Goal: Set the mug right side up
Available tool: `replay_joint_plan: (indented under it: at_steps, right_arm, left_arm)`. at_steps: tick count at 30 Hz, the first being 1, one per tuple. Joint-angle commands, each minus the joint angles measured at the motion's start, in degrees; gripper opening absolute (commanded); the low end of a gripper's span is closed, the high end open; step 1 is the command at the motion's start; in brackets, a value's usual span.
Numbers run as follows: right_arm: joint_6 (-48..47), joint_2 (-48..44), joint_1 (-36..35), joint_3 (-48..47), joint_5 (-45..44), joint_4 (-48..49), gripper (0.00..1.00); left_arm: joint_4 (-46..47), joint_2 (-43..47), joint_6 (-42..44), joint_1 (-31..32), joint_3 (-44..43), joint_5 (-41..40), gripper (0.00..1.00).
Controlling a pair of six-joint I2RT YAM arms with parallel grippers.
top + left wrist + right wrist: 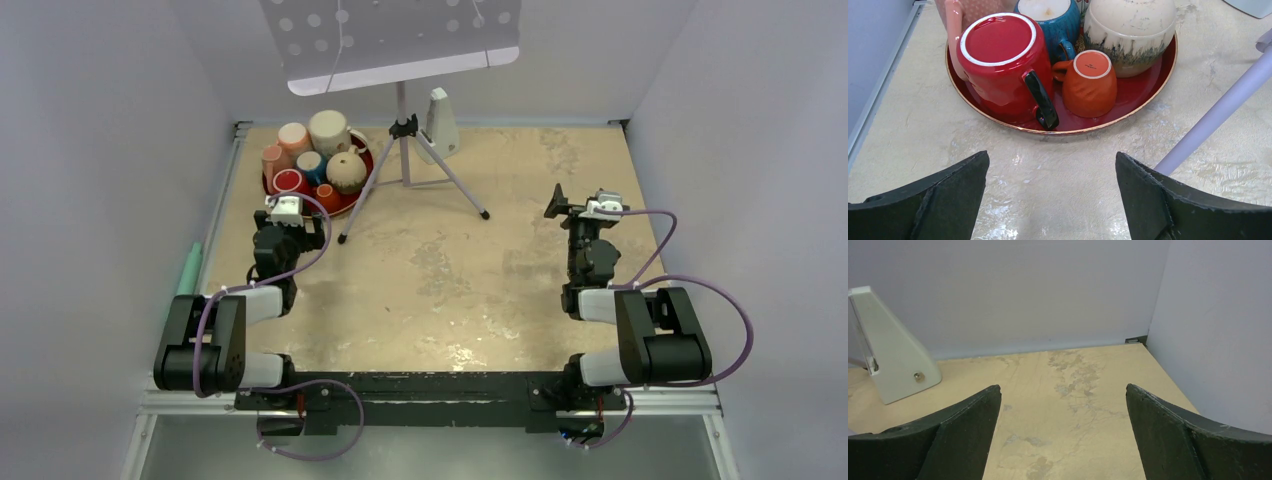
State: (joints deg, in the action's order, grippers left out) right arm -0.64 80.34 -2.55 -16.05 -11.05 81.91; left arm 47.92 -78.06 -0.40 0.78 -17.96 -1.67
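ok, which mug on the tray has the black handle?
The large red mug, upside down at the near-left of the tray. The small orange mug and the blue mug have handles matching their bodies.

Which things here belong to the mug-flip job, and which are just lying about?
Job: upside-down red mug, upside-down orange mug (target unclear), red tray under them, open left fingers facing them.
Lying about: cream pot, music stand, metronome, open right fingers.

Red mug (998, 60) glossy glazed ceramic; orange mug (1090, 87) duller glaze; tray (1140, 92) glossy, gilt rim; table (1058, 175) smooth, mottled.
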Motion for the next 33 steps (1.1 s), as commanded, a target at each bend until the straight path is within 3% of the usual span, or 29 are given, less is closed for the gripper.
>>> replay_joint_plan:
  at_steps: [1, 8, 13, 15, 18, 22, 27, 30, 31, 33]
  right_arm:
    - [-0.3, -0.7, 0.2, -0.8, -2.4, 3.7, 0.99]
    - [1.0, -9.8, 0.2, -4.7, -2.6, -10.0, 0.99]
    - [-0.5, -17.4, 0.2, -7.9, -1.0, -20.0, 0.99]
    - [-1.2, -19.1, 0.2, -10.7, 1.4, -25.9, 0.99]
    - [-2.5, -19.9, 0.2, -13.6, 8.9, -30.4, 0.99]
    - [-3.5, -19.9, 0.1, -16.2, 17.1, -32.4, 0.99]
    - [-3.3, -19.7, 0.0, -18.3, 22.1, -34.9, 0.99]
    - [-3.1, -19.8, 0.0, -18.7, 24.6, -36.8, 0.99]
    - [-2.8, -19.9, -0.1, -18.8, 24.9, -37.5, 0.99]
    - [-2.2, -20.2, 0.0, -18.6, 25.5, -38.1, 0.99]
  left_arm:
    - [1.7, 1.0, -0.8, 0.1, -1.1, 0.9, 1.00]
    - [3.7, 1.0, -0.2, 0.1, -0.5, 1.3, 1.00]
    - [-0.6, 9.2, 0.1, 0.1, 0.5, 3.8, 1.00]
    - [-10.4, 15.0, 1.6, 0.0, -2.6, 5.2, 1.00]
    - [-38.2, 20.9, 6.5, -0.1, -14.7, 13.2, 0.99]
    - [-68.2, 16.5, 13.8, -0.6, -30.2, 23.7, 0.90]
    - [-85.2, 9.2, 24.2, -3.9, -42.3, 30.3, 0.85]
    - [-92.3, 2.4, 31.3, -6.0, -49.0, 27.6, 0.78]
    - [-92.4, -0.4, 30.4, -6.6, -51.0, 23.7, 0.73]
    - [-93.7, -6.7, 23.6, -6.9, -56.8, 14.6, 0.52]
